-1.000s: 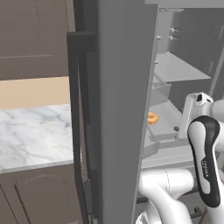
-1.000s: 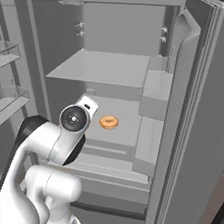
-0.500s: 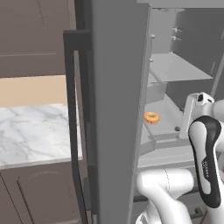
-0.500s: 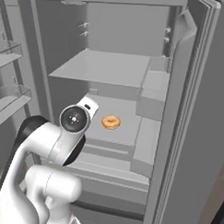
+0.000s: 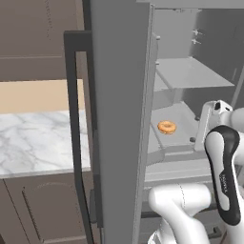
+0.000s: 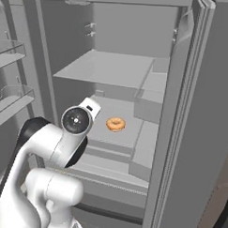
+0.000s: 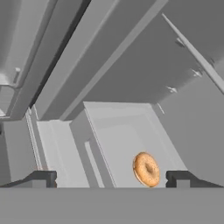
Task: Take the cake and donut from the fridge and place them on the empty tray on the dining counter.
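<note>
Tall grey fridge [image 6: 180, 137] stands open; the small orange-glazed ring donut [image 7: 146, 169] lies on its middle shelf. My gripper [image 7: 111, 178], fingers spread wide, is approaching. Next: advance, straddle, close.

We saw that our arm [image 5: 224, 181] was built of smooth, rounded white segments with glossy black bands at the joints, one dark band carrying small pale lettering too fine to read. From the right base camera, a round dark-grey disc [image 6: 76, 119] with a bolt-like centre capped one joint. Our two finger tips [image 7: 43, 178] were small, dark and blocky.
</note>
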Robot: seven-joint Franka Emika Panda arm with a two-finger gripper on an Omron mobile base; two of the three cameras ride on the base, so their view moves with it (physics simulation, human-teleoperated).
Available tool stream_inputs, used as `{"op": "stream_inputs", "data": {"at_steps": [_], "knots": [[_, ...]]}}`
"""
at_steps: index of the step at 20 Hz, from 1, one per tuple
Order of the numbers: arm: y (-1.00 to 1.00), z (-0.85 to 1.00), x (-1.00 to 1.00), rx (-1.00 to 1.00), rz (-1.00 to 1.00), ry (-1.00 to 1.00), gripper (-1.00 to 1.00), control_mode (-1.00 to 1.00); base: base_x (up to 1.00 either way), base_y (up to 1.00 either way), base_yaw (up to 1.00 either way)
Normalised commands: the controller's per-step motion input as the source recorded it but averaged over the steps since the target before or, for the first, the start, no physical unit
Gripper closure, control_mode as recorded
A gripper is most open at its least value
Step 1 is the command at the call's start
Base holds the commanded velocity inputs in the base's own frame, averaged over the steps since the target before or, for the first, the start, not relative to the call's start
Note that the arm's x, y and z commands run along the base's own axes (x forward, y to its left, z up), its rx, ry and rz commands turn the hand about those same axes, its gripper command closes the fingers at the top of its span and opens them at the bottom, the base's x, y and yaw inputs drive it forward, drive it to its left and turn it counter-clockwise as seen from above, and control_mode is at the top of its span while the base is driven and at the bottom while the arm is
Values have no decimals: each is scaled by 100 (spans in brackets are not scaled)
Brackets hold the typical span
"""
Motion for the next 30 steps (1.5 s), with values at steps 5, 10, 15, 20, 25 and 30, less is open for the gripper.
{"op": "stream_inputs", "data": {"at_steps": [5, 10, 15, 20, 25, 30], "knots": [[3, 0, 47, -3, -31, 28, -100, -100, 0, 0, 0], [0, -24, 54, -6, -34, 19, -100, -100, 0, 0, 0], [-20, -46, 12, 11, -29, 4, -100, -100, 0, 0, 0], [-4, -36, 0, 11, -14, 0, -100, -100, 0, 0, 0], [0, -23, 3, 12, -6, 0, -100, -100, 0, 0, 0], [0, -20, 23, 3, 0, 1, -100, -100, 0, 0, 0]]}}
